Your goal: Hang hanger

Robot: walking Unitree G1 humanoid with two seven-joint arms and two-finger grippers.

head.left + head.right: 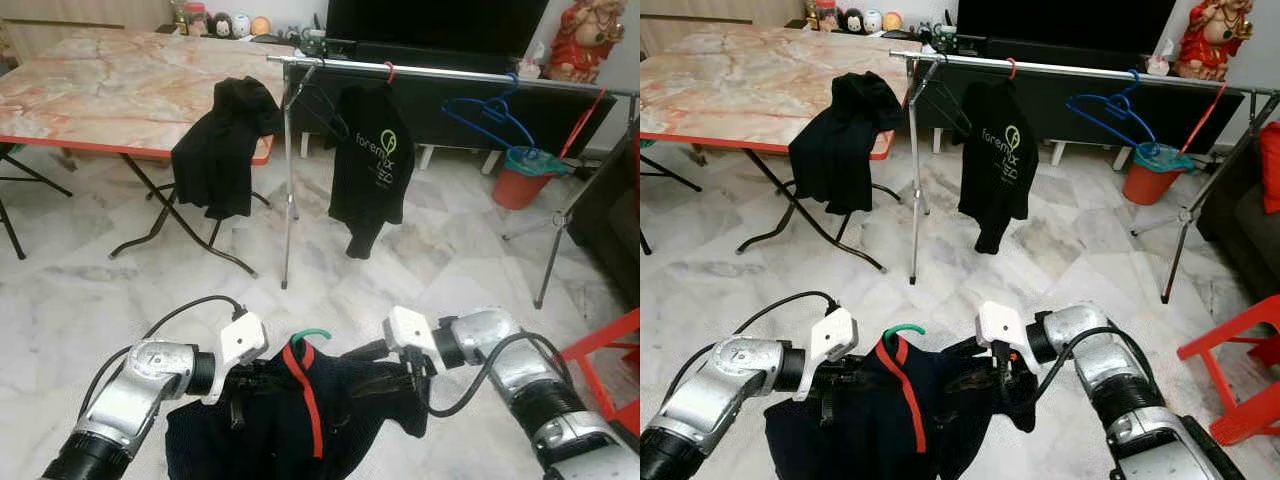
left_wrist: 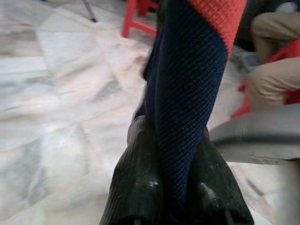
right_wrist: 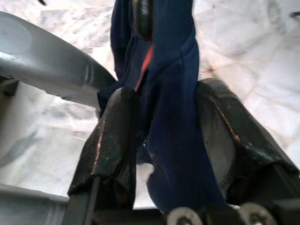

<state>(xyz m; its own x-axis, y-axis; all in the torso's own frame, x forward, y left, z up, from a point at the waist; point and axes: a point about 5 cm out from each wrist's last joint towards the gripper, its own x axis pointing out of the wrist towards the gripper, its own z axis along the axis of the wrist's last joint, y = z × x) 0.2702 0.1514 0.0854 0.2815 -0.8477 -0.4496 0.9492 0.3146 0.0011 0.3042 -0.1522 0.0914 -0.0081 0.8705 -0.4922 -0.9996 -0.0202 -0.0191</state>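
Only the left gripper point(image 1: 238, 392) clamps shirt; the right gripper point(image 1: 405, 383) is open around it.

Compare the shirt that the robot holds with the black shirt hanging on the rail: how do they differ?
The held shirt is navy with a red collar; the hanging shirt is black with a pale logo. The held one sags between the left gripper and right gripper; the hanging one is on the rail. Each has a hanger.
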